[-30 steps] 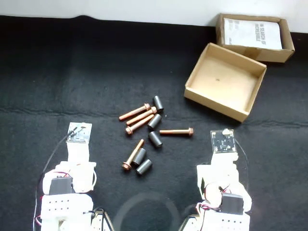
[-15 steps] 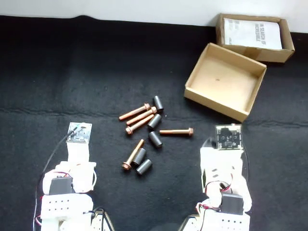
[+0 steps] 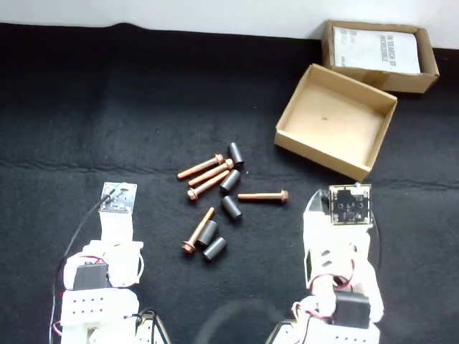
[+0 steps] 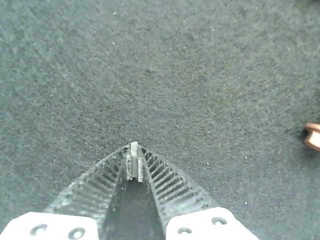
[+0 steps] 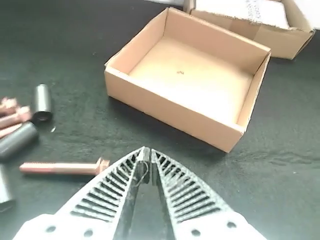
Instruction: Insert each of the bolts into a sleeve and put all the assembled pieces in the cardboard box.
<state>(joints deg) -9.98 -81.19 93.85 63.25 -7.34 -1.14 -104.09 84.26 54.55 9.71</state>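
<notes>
The right claw [image 5: 145,156] hangs over the dark table [image 3: 107,107] with its fingers pressed together and nothing between them. Just beside its tips lies a lone bolt [image 5: 62,167], head end nearest the claw. Beyond that bolt is the open cardboard box [image 5: 170,117], which has nothing in it. The left claw [image 4: 134,161] is likewise closed and empty above bare cloth, with only a copper bolt head [image 4: 313,137] at the edge of its view.

Out toward the middle of the table, the other bolts [image 3: 208,174] lie loose among the dark sleeves [image 3: 230,180]. None is threaded into another, though one bolt touches a sleeve along its side. A second box [image 3: 380,79] holding a printed sheet stands behind the first.

By this layout the task is at its very start: no piece is assembled and none is boxed. The step in hand looks like the first pick, most likely the lone bolt. That calls for the right claw to open, drop across the shank and close squarely. The left arm would fetch a sleeve, so the two parts can be lined up end to end.
</notes>
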